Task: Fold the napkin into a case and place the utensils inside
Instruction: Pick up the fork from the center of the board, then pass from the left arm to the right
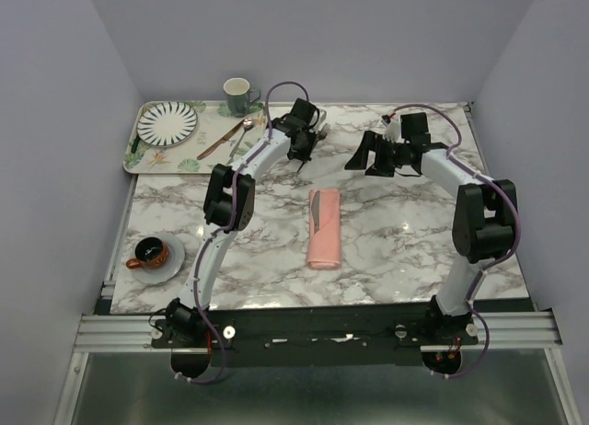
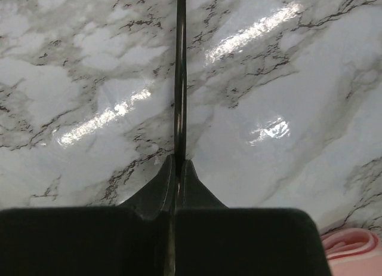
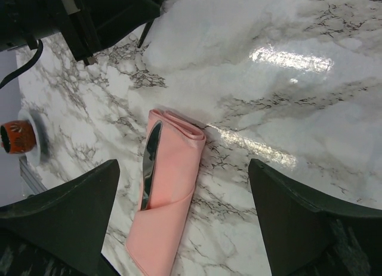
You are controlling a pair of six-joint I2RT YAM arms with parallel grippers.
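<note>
Left gripper (image 2: 177, 163) clamps a slim utensil (image 2: 179, 79) edge-on toward the worktop's (image 1: 405, 250) far edge; right gripper (image 3: 184, 168) gapes wide; knife (image 3: 149, 162) sits in mid-worktop case (image 1: 324, 230).

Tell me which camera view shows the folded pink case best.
The right wrist view: the case lies close, with its folds and the knife tucked in it clear. The top external view shows it whole but small; the left wrist view shows only a pink corner.

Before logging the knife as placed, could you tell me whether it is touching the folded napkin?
Touching: the right wrist view shows the knife lying on the folded napkin, its lower end tucked under the cloth.
</note>
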